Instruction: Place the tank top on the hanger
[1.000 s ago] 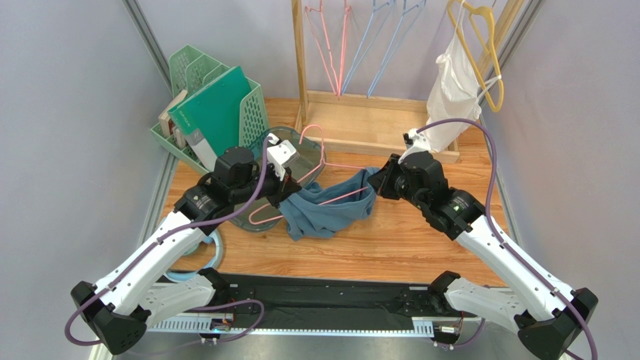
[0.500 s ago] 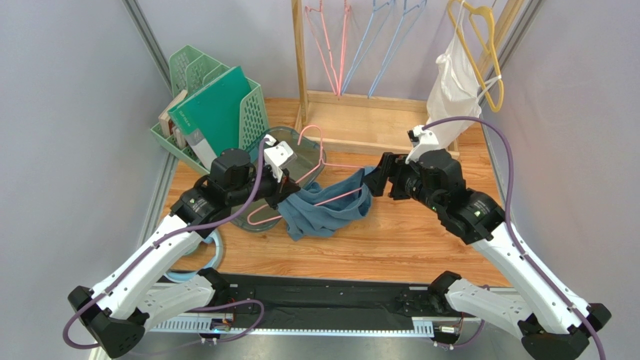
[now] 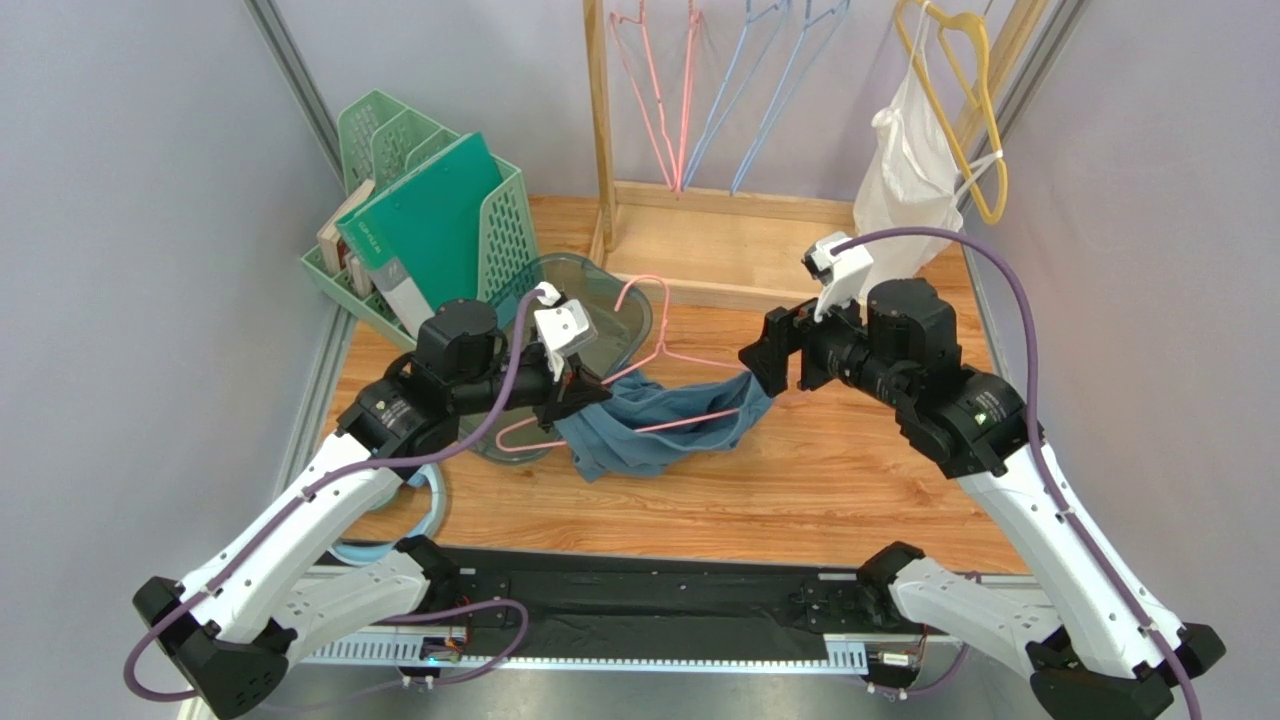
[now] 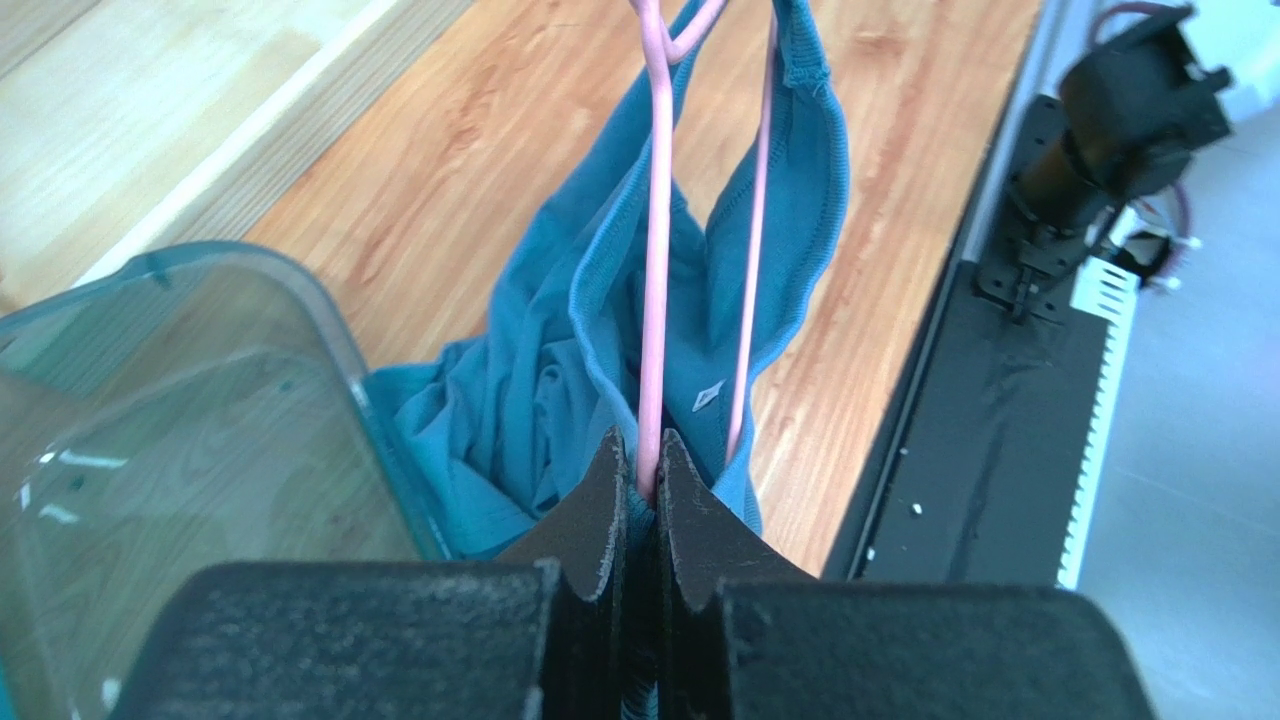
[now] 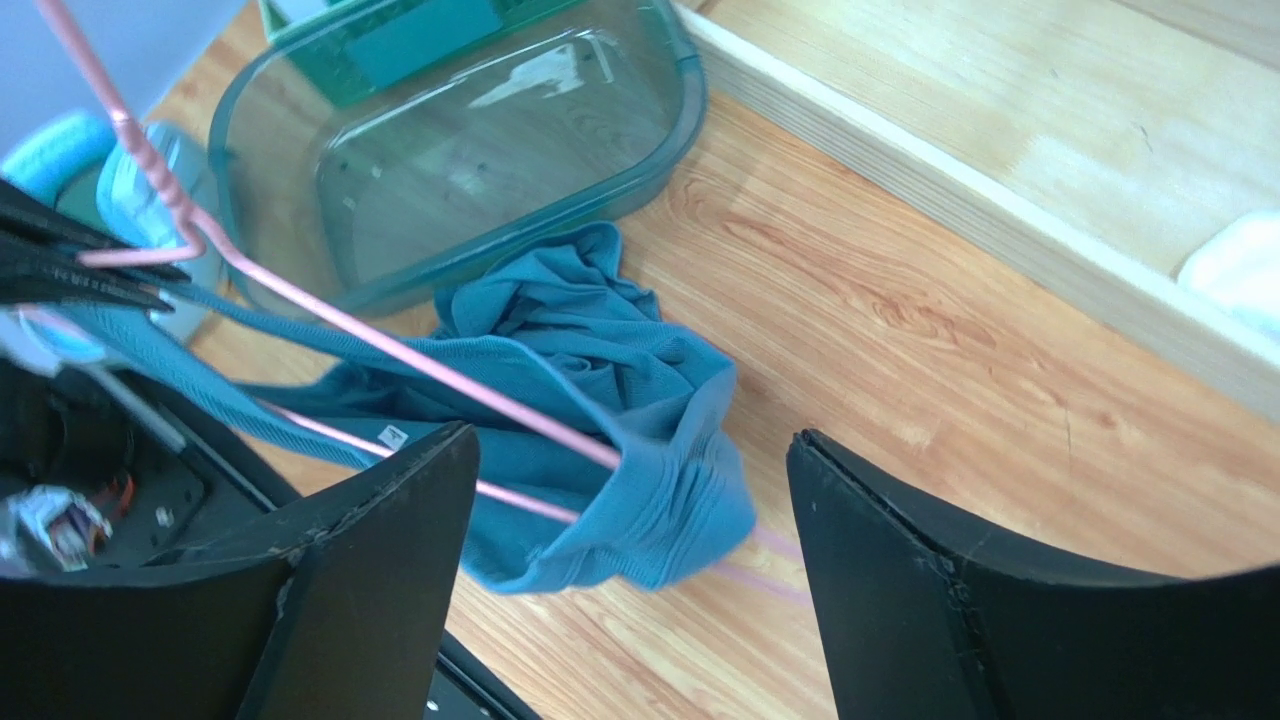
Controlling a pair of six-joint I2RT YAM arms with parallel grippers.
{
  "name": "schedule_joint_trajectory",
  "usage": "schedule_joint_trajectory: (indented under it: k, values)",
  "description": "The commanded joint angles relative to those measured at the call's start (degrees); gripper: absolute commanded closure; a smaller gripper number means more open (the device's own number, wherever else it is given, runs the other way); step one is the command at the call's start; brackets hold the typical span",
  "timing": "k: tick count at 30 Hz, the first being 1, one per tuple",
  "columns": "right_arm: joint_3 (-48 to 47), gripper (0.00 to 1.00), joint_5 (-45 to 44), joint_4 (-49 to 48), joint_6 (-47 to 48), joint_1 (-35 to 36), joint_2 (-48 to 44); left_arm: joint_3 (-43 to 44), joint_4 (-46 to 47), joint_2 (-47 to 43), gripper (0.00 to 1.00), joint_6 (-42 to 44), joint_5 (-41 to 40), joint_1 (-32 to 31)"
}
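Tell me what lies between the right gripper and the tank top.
Only the pink hanger: the right wrist view shows the tank top straight ahead of the open right gripper, otherwise unobstructed.

Shows dusty blue-teal, plain, across the tank top (image 3: 661,428), with a small white tag (image 4: 706,395) inside. Runs pink along the thin hanger (image 4: 654,300). Under the tank top, warm orange-brown wood grain on the table (image 3: 812,495). Left of the tank top, see-through teal on the tub (image 5: 451,165) and green on the slotted basket (image 3: 511,225). Behind the tank top, pale blue hangers (image 3: 759,105), a yellow hanger (image 3: 992,180), a white cloth (image 3: 902,180).
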State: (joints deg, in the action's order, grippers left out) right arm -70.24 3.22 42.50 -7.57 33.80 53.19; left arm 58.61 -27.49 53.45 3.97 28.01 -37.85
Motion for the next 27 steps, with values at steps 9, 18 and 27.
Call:
schedule_joint_trajectory:
  k: [9, 18, 27]
  values:
    - [-2.80, 0.20, 38.07, 6.17, 20.14, -6.38, 0.95, 2.74, -4.06, -1.07, 1.00, 9.91, 11.89, 0.67]
    - [0.27, 0.25, 48.18, 8.74, 19.27, -6.38, 4.55, 3.44, -6.00, -3.00, 1.00, 11.41, 17.42, 6.11]
    - [1.95, 0.25, 46.27, 6.72, 18.21, -6.38, 6.22, 4.49, -7.76, -3.35, 1.00, 11.85, 22.88, 7.52]
